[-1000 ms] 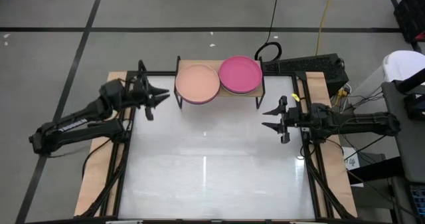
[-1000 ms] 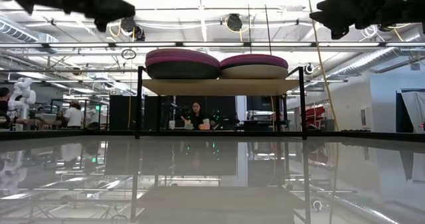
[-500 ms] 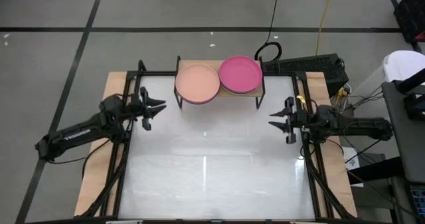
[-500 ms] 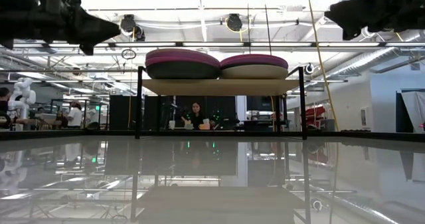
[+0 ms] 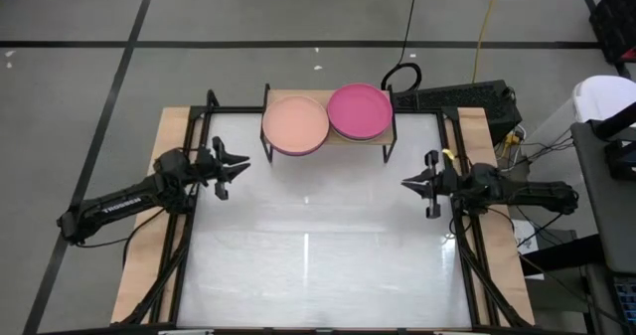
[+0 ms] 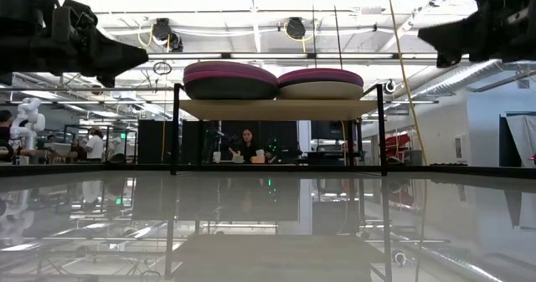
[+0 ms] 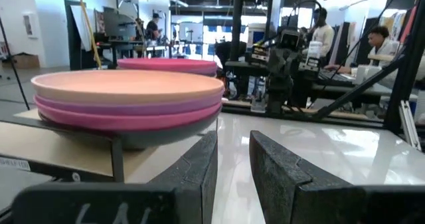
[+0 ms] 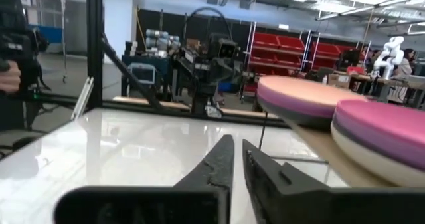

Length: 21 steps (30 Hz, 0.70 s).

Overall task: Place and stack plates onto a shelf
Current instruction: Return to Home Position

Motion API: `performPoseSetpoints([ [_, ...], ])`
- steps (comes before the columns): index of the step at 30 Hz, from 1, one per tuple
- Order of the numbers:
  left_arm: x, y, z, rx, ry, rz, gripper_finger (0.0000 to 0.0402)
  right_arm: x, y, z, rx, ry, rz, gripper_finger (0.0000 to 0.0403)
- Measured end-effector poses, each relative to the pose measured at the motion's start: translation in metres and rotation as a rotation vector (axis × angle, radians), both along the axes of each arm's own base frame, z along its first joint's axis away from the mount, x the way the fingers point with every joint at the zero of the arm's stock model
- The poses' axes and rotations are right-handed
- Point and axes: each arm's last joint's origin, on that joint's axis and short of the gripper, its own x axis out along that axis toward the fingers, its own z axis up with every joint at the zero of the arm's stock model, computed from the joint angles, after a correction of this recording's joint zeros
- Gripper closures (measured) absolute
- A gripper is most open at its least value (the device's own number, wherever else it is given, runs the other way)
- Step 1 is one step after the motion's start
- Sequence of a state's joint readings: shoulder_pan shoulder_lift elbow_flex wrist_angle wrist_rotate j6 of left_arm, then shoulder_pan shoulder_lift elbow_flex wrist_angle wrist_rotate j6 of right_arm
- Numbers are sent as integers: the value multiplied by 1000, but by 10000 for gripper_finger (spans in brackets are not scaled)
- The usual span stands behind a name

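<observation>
As my arms draw back to their sides, every plate I can see sits on the shelf.
My left hand (image 5: 241,164), slightly parted and empty, has pulled away toward the left edge of the desk (image 5: 318,246). My right hand (image 5: 405,184), nearly closed on nothing, has retreated to the right. Both are clear of the shelf (image 6: 276,109), where the peach-topped stack (image 5: 295,123) and pink-topped stack (image 5: 359,110) sit side by side. I judge the stacking finished.

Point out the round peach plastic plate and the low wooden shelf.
Round peach plastic plate (image 5: 295,122): high view, centre of its top face.
Low wooden shelf (image 6: 276,110): low view, front edge of its top.
</observation>
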State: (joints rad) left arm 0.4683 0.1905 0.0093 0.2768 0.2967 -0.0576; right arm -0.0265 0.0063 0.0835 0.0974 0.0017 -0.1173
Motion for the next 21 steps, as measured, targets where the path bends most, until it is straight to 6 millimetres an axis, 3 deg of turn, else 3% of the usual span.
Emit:
performPoseSetpoints([
  [8, 0, 0, -11, -22, 112, -1, 311, 0, -1, -2, -4, 1, -32, 400],
  [15, 0, 0, -19, -19, 188, -5, 391, 1, -1, -3, 4, 5, -38, 402],
  [21, 0, 0, -21, -35, 211, 14, 396, 1, -2, -3, 12, 6, -76, 402],
])
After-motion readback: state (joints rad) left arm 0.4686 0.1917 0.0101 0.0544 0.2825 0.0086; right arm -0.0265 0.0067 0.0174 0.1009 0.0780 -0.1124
